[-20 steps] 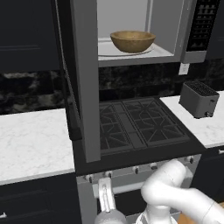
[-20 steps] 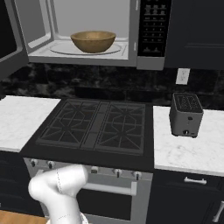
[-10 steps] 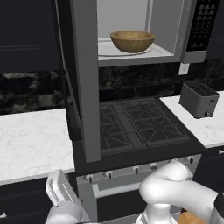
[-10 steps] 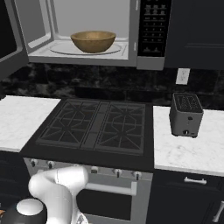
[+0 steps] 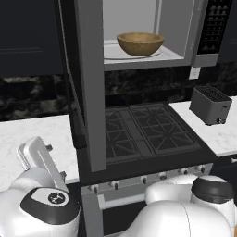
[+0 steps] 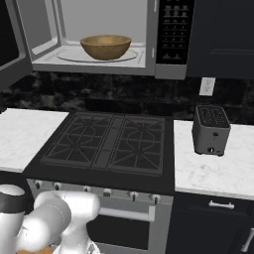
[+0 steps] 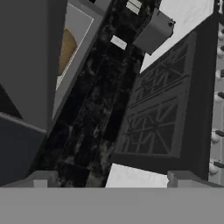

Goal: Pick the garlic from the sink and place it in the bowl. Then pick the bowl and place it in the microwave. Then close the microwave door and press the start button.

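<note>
The tan wooden bowl (image 5: 140, 43) (image 6: 105, 46) sits inside the microwave (image 5: 185, 41) (image 6: 149, 30), on its pale floor. The garlic is hidden from view, and the sink is out of view. The microwave door (image 5: 89, 88) (image 6: 11, 44) stands wide open at the left and shows edge-on in the left base view. My gripper (image 5: 36, 155) (image 7: 113, 179) hangs low in front of the left counter, below the door. Its fingers are spread wide with nothing between them. In the hand view the door (image 7: 26, 65) and a slice of the bowl (image 7: 65, 48) lie at the upper left.
A black stove top (image 5: 143, 132) (image 6: 109, 144) lies under the microwave between two white marble counters (image 5: 28, 134) (image 6: 218, 168). A grey toaster (image 5: 211, 105) (image 6: 211, 130) stands on the right counter. The black button panel (image 5: 214, 25) (image 6: 172, 30) is at the microwave's right.
The gripper has swung left and upward from below the stove front to the lower left. The bowl and the door have not moved.
</note>
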